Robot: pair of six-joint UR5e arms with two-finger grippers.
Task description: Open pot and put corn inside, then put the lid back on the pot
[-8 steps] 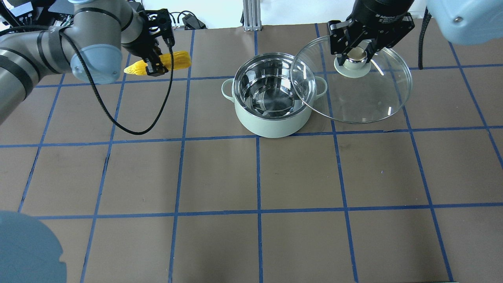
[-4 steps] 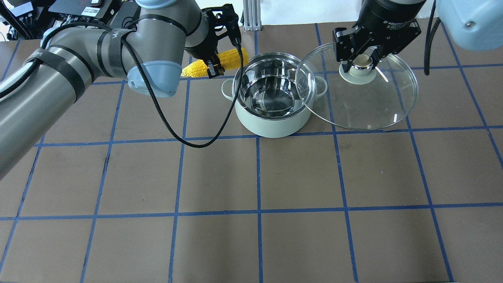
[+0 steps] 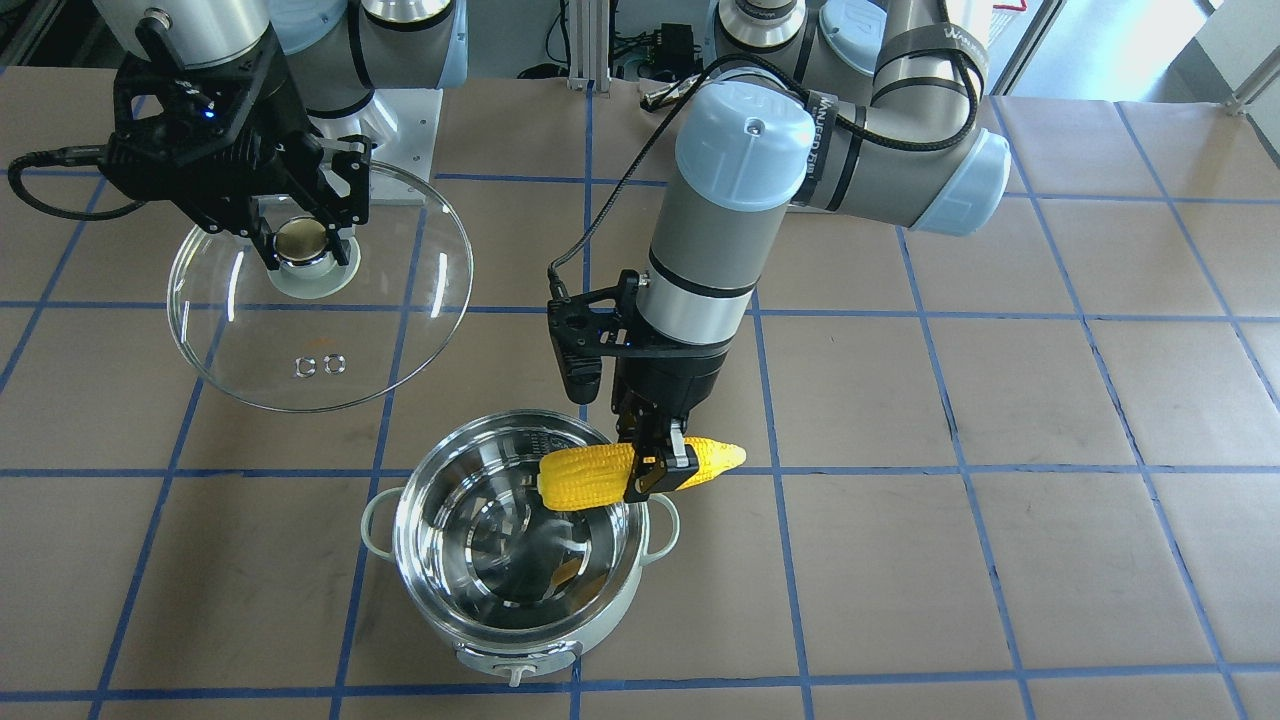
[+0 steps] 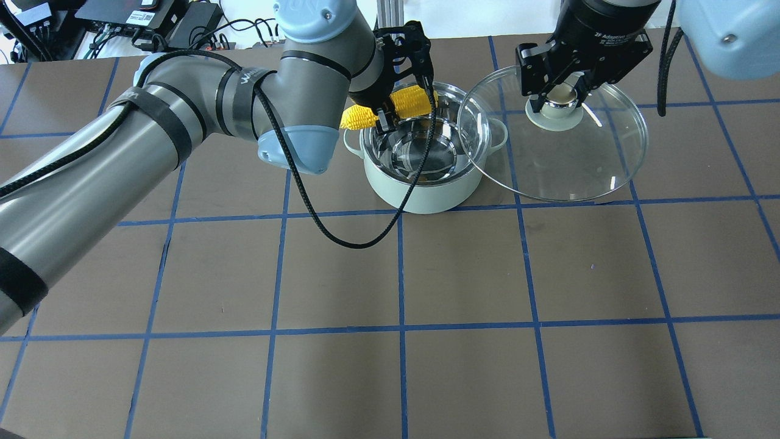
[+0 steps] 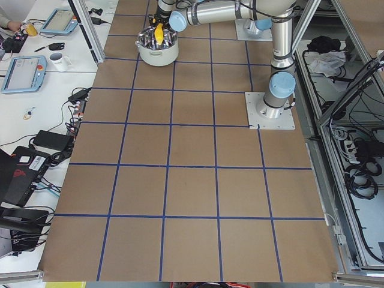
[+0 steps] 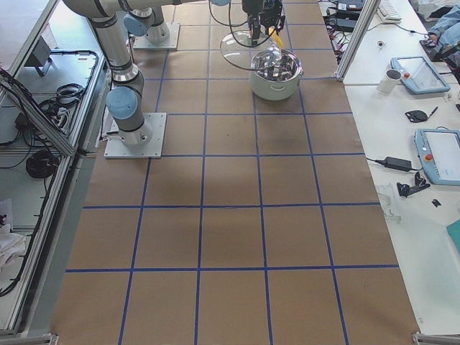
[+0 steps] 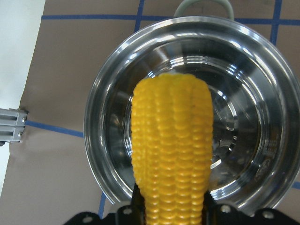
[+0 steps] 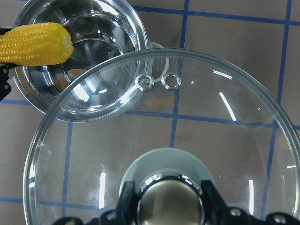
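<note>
Surface [image 4: 463, 268]: brown covering, marked into squares by a blue tape grid [image 4: 400, 274]. Aluminium profile post [image 4: 386, 24] stands upright at the far edge. White side bench [image 5: 36, 90] carries a white mug [image 5: 58, 59] near a control tablet [image 5: 21, 73] with a red button, and a black power brick [image 5: 48, 139] with leads. Cable coils [image 5: 360, 180] lie beyond the frame rail.

I record the corn [image 3: 585, 478] bright yellow, kernels in even rows; the pot [image 4: 426, 195] pale mint-green outside, mirror steel inside; the lid [image 3: 400, 330] clear glass, pale green centre disc, beige-metallic knob; the desk [image 4: 463, 268] brown with blue grid lines.
</note>
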